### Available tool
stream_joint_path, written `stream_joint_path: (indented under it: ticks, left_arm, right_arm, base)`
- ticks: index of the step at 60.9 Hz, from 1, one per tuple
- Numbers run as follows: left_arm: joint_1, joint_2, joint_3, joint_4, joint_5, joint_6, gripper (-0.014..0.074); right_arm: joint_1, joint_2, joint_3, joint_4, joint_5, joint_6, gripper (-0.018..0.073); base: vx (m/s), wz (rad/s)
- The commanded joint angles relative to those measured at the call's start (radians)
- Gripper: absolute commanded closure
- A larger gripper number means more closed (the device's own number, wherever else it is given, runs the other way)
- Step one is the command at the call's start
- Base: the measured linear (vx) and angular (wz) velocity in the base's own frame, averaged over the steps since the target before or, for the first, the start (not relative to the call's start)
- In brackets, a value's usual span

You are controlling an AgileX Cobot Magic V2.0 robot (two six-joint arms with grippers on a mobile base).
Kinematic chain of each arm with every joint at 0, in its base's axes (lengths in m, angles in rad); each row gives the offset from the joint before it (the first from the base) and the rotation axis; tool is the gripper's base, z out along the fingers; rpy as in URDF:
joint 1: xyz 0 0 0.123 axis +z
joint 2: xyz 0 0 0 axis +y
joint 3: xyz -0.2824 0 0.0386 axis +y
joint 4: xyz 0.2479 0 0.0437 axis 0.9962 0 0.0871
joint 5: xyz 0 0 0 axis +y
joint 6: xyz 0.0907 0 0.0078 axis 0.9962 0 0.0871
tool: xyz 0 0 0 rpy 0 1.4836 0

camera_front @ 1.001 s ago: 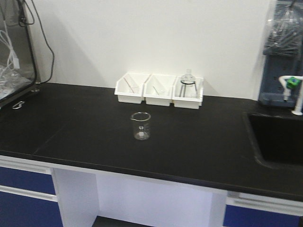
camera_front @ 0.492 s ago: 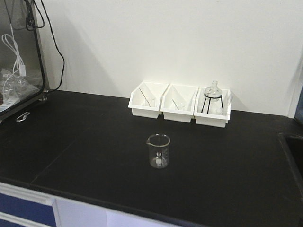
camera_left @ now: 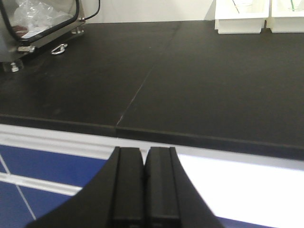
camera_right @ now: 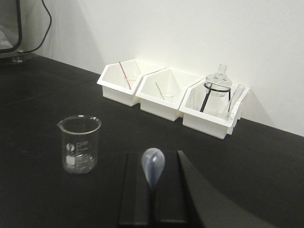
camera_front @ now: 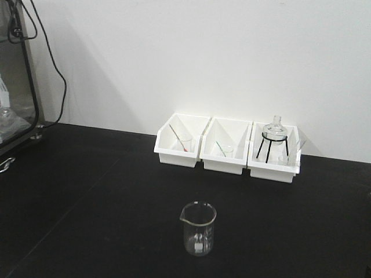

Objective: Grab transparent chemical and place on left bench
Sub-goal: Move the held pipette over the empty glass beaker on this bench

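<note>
Beaker [camera_front: 199, 228] stands nearer than before on the left bench [camera_front: 87, 191]; right gripper [camera_right: 152, 180] grasps the transparent chemical [camera_right: 153, 166], bulb upward; left gripper [camera_left: 144, 159] is clenched, empty.

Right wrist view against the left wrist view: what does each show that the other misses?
Only the right wrist: the right gripper shut on the transparent chemical, its bulb sticking out between the fingers; the beaker standing alone; the third bin with a flask on a black stand.
Only the left wrist: the left gripper shut on nothing, the front edge of the left bench, blue cabinet fronts below it, and a clear-sided case at far left.
Both: the left bench's black top and the two other white bins by the wall.
</note>
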Motion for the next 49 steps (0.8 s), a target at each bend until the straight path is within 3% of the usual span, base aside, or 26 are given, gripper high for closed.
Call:
stream_joint_path:
  ticks: [1,49]
  left_arm:
    - [-0.002,-0.019,0.016,-0.001,-0.078,-0.008,0.0600]
    - [-0.002,-0.019,0.016,-0.001,-0.078,-0.008,0.0600]
  right_arm:
    - [-0.001,0.001,-0.029,0.004,-0.075,-0.003,0.0562]
    - [-0.001,0.001,-0.029,0.005,-0.094,-0.003,0.0562]
  base:
    - [0.29,-0.05]
    - [0.17,-0.03]
